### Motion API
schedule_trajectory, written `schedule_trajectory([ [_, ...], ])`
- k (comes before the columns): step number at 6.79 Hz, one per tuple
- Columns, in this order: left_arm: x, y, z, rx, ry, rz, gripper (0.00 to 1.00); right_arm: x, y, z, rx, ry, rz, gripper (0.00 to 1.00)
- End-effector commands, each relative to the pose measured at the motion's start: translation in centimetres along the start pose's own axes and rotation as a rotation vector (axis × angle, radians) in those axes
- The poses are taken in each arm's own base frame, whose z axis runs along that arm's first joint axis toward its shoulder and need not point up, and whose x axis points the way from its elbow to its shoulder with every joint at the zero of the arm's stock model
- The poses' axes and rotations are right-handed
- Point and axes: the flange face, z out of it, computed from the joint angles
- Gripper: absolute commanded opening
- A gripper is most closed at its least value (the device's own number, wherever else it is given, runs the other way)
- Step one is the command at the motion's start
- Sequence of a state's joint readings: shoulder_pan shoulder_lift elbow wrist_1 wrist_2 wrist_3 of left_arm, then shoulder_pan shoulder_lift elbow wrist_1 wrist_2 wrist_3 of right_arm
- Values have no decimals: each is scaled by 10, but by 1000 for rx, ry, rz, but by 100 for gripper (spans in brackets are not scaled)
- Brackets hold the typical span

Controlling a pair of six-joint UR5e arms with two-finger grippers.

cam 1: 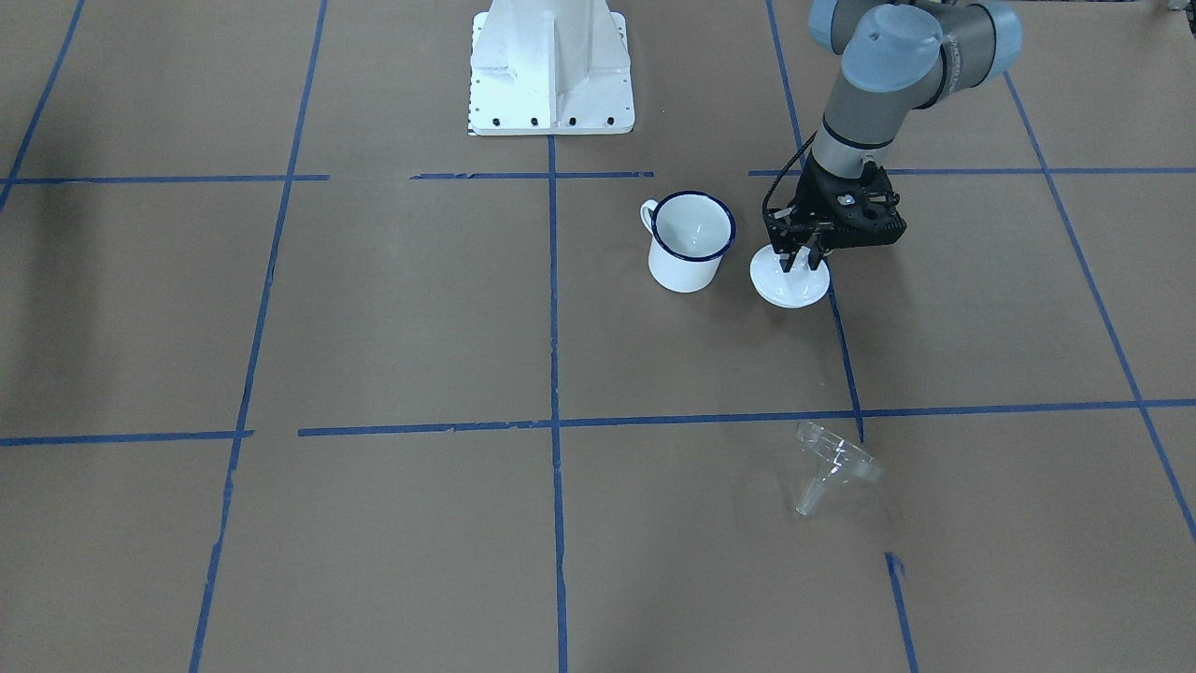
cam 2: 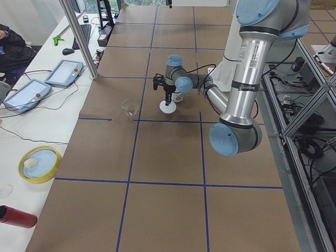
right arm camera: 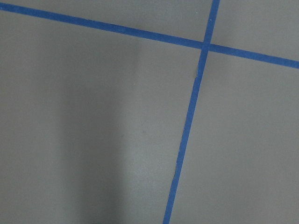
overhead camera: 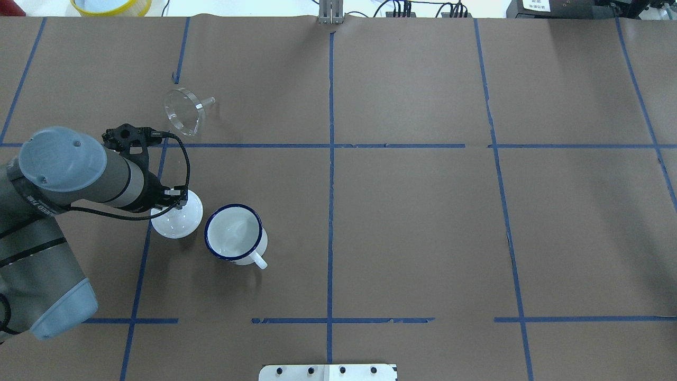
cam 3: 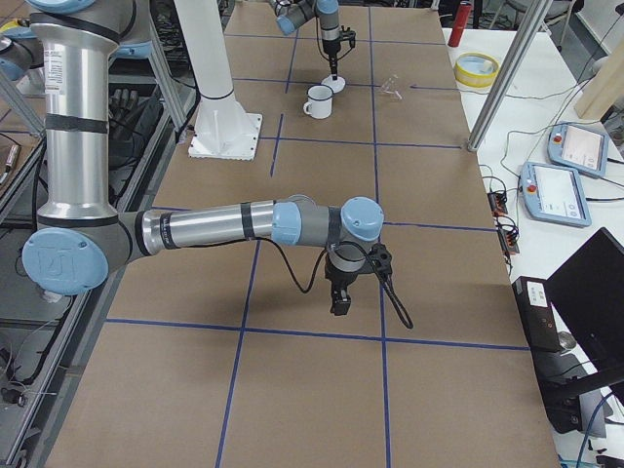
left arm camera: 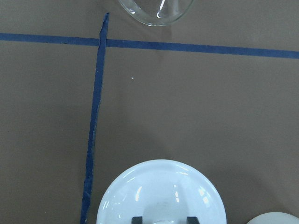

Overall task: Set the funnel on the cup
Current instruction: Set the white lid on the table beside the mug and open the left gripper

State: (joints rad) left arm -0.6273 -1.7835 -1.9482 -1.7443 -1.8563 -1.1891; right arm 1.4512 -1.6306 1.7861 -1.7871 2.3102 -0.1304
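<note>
Left wrist-mounted view has the white lid (left arm camera: 161, 189) closest, flat on the table (left arm camera: 210, 116) just beside the cup (cam 1: 685, 271), left gripper (left arm camera: 164, 219) straddling its centre, and you can't tell if it's pinching or let go (right gripper, can't tell either), so check that first, then lift straight up. Farther out past the blue tape (left arm camera: 187, 46), the funnel (left arm camera: 156, 10) lies on its side well apart from the cup, long axis roughly across the table, spout toward the robot's right, mouth facing the robot's left, so grab the rim

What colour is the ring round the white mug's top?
The white enamel mug has a dark blue rim; clearest overhead.
</note>
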Motion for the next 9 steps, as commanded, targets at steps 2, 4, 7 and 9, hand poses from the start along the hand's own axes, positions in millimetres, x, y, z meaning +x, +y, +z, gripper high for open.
schedule_trajectory([
  [2,-6,0,15,-7,-13,3,29,0,0,0,1,0,-1,100],
  [4,-6,-1,17,-9,-17,0,100,0,0,0,0,0,0,100],
  [7,0,-19,-34,53,53,-39,100,0,0,0,1,0,-1,100],
  [9,24,-62,-73,123,138,-326,100,0,0,0,1,0,-1,100],
])
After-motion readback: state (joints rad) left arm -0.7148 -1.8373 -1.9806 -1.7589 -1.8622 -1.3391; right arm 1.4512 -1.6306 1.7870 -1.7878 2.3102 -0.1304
